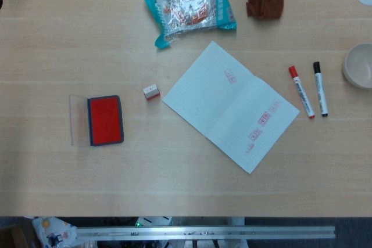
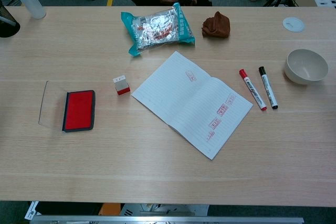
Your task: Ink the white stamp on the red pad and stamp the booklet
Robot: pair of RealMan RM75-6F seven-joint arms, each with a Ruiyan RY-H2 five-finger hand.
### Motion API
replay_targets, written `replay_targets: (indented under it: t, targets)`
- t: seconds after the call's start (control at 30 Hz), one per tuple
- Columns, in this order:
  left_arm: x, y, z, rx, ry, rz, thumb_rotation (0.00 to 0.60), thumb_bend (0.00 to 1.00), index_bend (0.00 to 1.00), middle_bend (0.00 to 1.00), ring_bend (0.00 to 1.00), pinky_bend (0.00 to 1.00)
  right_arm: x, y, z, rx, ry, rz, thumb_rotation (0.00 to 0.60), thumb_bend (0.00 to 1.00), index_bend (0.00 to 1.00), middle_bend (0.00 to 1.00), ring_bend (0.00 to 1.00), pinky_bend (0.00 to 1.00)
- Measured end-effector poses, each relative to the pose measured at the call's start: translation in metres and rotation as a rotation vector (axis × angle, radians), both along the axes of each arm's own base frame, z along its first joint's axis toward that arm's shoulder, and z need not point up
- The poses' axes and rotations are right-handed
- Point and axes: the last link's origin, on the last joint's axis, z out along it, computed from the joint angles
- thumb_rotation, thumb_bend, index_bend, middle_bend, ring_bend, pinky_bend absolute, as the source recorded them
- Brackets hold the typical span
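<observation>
- Light wooden tabletop (image 1: 174, 190), seen from above in the head view and from a lower angle in the chest view.
- Neither the left nor the right hand anywhere in either view, so whether open or closed impossible to tell.
- Red ink pad (image 1: 105, 120) (image 2: 79, 110) at about 9 o'clock from the tabletop's centre, lid open, red surface facing up, clear lid (image 1: 78, 119) lying flat on the pad's far-left side.
- Small white stamp (image 1: 151, 92) (image 2: 121, 85) with a red base, standing free between pad and booklet, just beside the booklet's left corner, apart from the pad.
- Open lined booklet (image 1: 226, 108) (image 2: 189, 100) at the centre, turned diagonally, several red stamp marks on its right page and one near the top.
- Red-capped marker (image 1: 301, 92) (image 2: 252, 89) and black-capped marker (image 1: 320, 88) (image 2: 268, 87) side by side at 3 o'clock from the booklet, not touching.
- Pale bowl (image 1: 360, 66) (image 2: 306, 66) at the right edge, beyond the markers.
- Teal and silver foil snack packet (image 1: 189, 9) (image 2: 159, 29) at 12 o'clock from the booklet.
- Crumpled brown cloth (image 1: 265, 2) (image 2: 217, 25) just to the packet's right.
- Clear squeeze bottle (image 2: 30, 1) at the far left corner in the chest view.
- Small white disc (image 2: 293, 24) near the far right corner.
</observation>
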Motion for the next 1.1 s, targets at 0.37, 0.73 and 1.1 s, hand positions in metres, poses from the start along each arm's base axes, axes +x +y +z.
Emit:
replay_targets:
  t: [0.37, 0.73, 1.1]
  targets:
    - [0.016, 0.014, 0.006, -0.002, -0.047, -0.077, 0.600, 0.19, 0.27, 0.33, 0.33, 0.43, 0.009, -0.011, 0.006, -0.015, -0.021, 0.033, 0.600, 0.20, 0.24, 0.36, 0.29, 0.30]
    - [0.060, 0.055, -0.005, -0.113, -0.085, -0.247, 0.600, 0.19, 0.27, 0.38, 0.37, 0.55, 0.015, -0.021, 0.003, 0.010, -0.007, 0.046, 0.600, 0.20, 0.24, 0.36, 0.29, 0.30]
    - [0.109, 0.095, -0.037, -0.262, -0.098, -0.353, 0.600, 0.19, 0.27, 0.92, 0.98, 1.00, 0.014, -0.027, 0.011, -0.021, 0.000, 0.048, 0.600, 0.20, 0.24, 0.36, 0.29, 0.30]
